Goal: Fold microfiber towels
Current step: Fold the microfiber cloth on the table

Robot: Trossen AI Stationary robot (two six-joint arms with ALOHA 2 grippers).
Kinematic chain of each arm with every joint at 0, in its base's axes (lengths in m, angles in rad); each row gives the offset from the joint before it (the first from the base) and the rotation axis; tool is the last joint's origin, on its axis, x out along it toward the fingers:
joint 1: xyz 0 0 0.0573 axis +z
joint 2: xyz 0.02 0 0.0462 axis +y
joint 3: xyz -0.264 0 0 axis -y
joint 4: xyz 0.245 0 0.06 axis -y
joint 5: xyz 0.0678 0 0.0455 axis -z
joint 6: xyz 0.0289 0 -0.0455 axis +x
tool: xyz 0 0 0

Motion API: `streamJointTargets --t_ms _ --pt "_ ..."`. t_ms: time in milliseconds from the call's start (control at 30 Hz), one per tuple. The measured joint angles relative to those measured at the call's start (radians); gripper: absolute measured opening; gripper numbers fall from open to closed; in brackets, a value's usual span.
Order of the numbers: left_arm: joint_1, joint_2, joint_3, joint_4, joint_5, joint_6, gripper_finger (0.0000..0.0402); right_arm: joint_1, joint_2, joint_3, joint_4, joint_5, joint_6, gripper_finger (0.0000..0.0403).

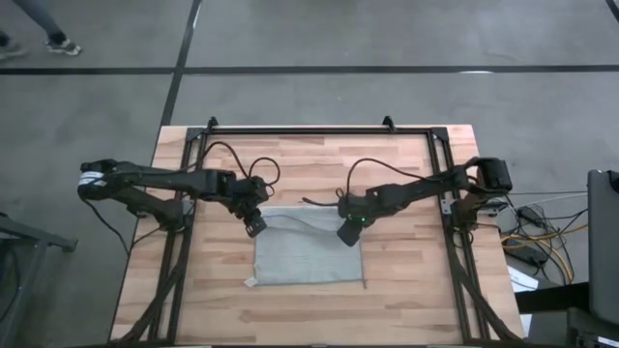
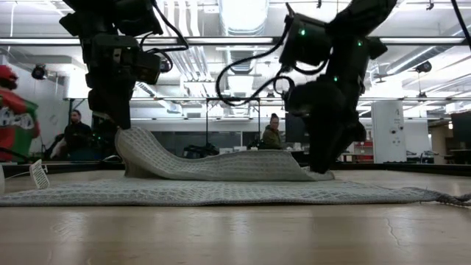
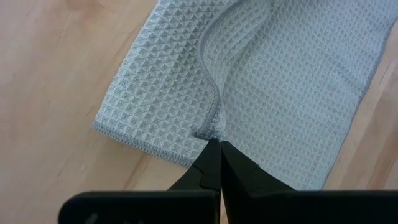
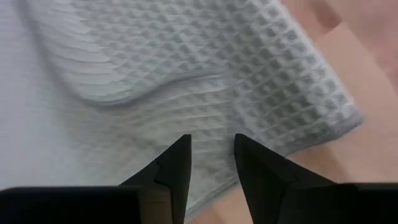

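Note:
One grey-green waffle-weave microfiber towel (image 1: pixel 309 259) lies flat in the middle of the wooden table, with a white tag (image 1: pixel 250 282) at its near left corner. Its far strip is turned up over the rest (image 2: pixel 221 163). My left gripper (image 1: pixel 256 225) is shut on this strip's left end and holds it raised (image 2: pixel 125 136). My right gripper (image 1: pixel 348 233) stands open, pointing down at the strip's right end (image 4: pixel 249 112), which lies low on the towel. My left gripper pinches the towel's hemmed edge at a corner (image 3: pixel 210 129) between its two fingers, coming from above at a slant. That corner is lifted off the table. The strip sags slack from it down toward my right gripper, and the rest lies flat. My right gripper's fingertips (image 2: pixel 321 168) reach down to the towel, but I cannot tell whether they touch it.
A black frame (image 1: pixel 319 129) runs along the table's far edge and both sides. Cables and gear (image 1: pixel 537 242) lie off the right side. Bare wood (image 1: pixel 309 314) shows near the front edge. People (image 2: pixel 274 136) are in the room behind.

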Motion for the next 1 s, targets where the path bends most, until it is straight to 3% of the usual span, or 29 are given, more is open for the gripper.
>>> streamJointTargets --t_ms 200,567,1000 --pt "0.0 0.0 0.0 0.002 0.0 0.0 0.0 -0.003 0.001 -0.002 0.01 0.03 -0.005 0.0108" --pt "0.0 0.0 0.0 0.007 0.0 0.0 0.0 -0.003 0.001 -0.001 0.084 -0.035 -0.006 0.0087" --pt "0.0 0.0 0.0 0.007 0.0 -0.001 0.0 -0.003 0.001 -0.002 0.041 -0.056 -0.013 0.0012"
